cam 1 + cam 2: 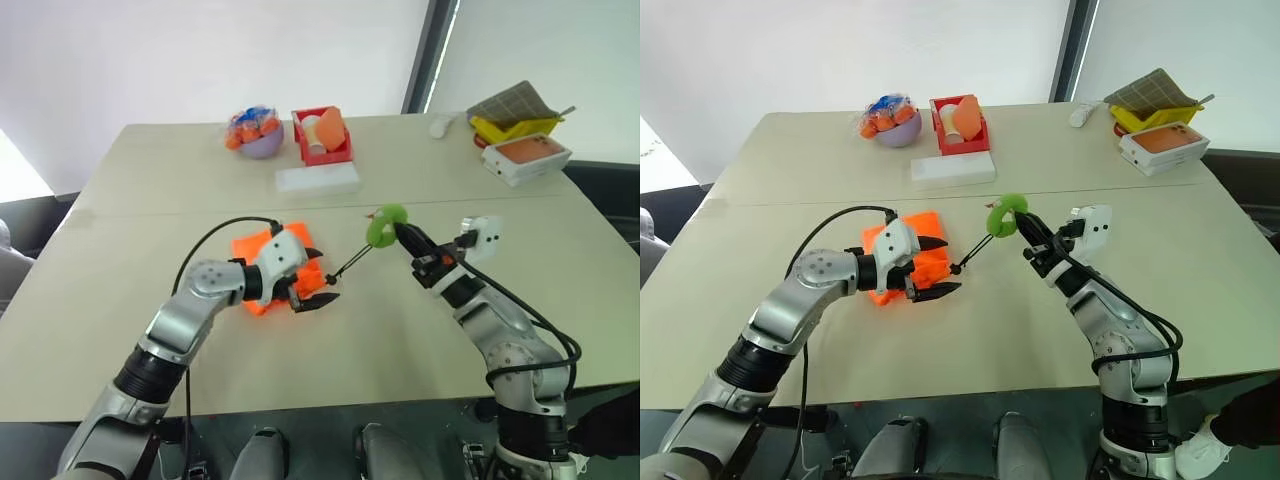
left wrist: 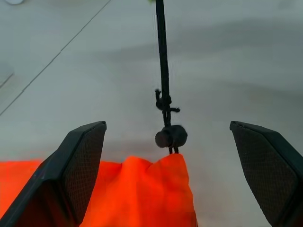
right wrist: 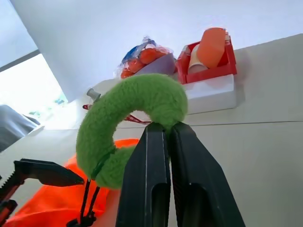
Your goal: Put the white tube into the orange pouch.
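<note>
Risk first: right claw is clamped on the green ring and holds it above the worktop, so the black cord runs taut down to the orange pouch. More pull would likely cinch the mouth shut or drag the pouch across the worktop; a slip of the fuzzy ring drops the cord slack. Left claw stands wide open at the pouch's gathered mouth, gripping nothing; the left wrist view shows the cord stopper right between its fingers, so a close from here might catch the stopper or cord and not the fabric.

White tube: cannot find it on the worktop; probably already in the pouch or hidden by it, can't confirm. Pouch contents not visible.

Other containers, far edge: purple bowl with bagged orange items; red basket with an orange and a pale item; flat white box in front of it; yellow tray under a woven mat; white tray with an orange top.
</note>
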`<state>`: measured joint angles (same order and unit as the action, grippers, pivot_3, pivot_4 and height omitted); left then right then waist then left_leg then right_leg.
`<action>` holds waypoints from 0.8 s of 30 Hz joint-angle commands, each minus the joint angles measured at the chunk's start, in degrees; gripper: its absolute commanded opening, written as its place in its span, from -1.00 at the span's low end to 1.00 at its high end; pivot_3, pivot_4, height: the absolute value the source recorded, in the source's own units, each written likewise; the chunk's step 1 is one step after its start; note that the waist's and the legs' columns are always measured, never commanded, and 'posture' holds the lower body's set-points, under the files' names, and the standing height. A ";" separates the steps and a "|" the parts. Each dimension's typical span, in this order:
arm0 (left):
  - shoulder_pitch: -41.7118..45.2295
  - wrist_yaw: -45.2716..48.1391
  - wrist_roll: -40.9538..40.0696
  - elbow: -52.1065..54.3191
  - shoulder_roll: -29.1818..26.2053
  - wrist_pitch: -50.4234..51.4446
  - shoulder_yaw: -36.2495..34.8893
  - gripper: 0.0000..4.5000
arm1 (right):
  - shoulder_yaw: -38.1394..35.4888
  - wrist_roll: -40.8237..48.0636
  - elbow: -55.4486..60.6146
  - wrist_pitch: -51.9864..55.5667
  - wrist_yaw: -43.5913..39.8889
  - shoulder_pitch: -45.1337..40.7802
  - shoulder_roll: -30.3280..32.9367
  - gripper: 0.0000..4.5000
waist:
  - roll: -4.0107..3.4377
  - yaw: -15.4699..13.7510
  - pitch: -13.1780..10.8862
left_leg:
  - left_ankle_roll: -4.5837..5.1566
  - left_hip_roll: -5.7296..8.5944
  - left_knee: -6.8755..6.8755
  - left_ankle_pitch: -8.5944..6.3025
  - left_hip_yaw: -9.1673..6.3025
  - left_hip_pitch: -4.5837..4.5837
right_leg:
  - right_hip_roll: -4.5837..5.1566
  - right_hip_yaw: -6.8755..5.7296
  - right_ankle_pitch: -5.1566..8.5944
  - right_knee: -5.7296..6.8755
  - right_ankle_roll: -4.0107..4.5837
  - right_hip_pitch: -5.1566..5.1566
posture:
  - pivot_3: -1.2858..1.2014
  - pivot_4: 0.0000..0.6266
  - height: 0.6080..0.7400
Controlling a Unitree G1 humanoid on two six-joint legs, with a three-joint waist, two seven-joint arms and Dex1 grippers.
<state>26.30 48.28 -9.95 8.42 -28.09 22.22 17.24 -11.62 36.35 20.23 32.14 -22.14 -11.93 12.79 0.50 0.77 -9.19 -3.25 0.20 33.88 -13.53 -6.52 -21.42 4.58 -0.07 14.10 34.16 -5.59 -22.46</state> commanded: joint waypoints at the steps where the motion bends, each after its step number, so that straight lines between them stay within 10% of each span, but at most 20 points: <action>1: -0.93 -4.48 5.03 4.58 0.75 -2.66 1.02 0.98 | -0.13 2.17 3.34 -0.09 -1.05 -0.07 0.95 -1.00 | 0.00 -0.05 0.00 | 0.00 0.00 0.00 0.00 0.00 -0.01 | 0.00 0.00 0.00 0.00 0.00 0.00 | 0.03 -0.52 1.00; 24: -6.03 -4.93 -0.31 12.60 3.90 9.69 0.13 0.98 | 3.65 4.08 6.51 -0.68 -4.58 1.71 4.27 -1.00 | -0.01 0.00 0.00 | 0.01 0.00 0.02 0.00 -0.01 0.00 | 0.00 -0.01 0.02 0.00 -0.03 0.00 | 0.03 -0.52 1.00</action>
<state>19.77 42.54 -9.14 18.37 -23.89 32.18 18.76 -8.02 39.73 23.98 32.61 -26.18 -9.90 16.83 0.49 0.76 -9.19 -3.24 0.20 33.89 -13.53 -6.53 -21.43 4.58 -0.08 14.12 34.16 -5.62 -22.46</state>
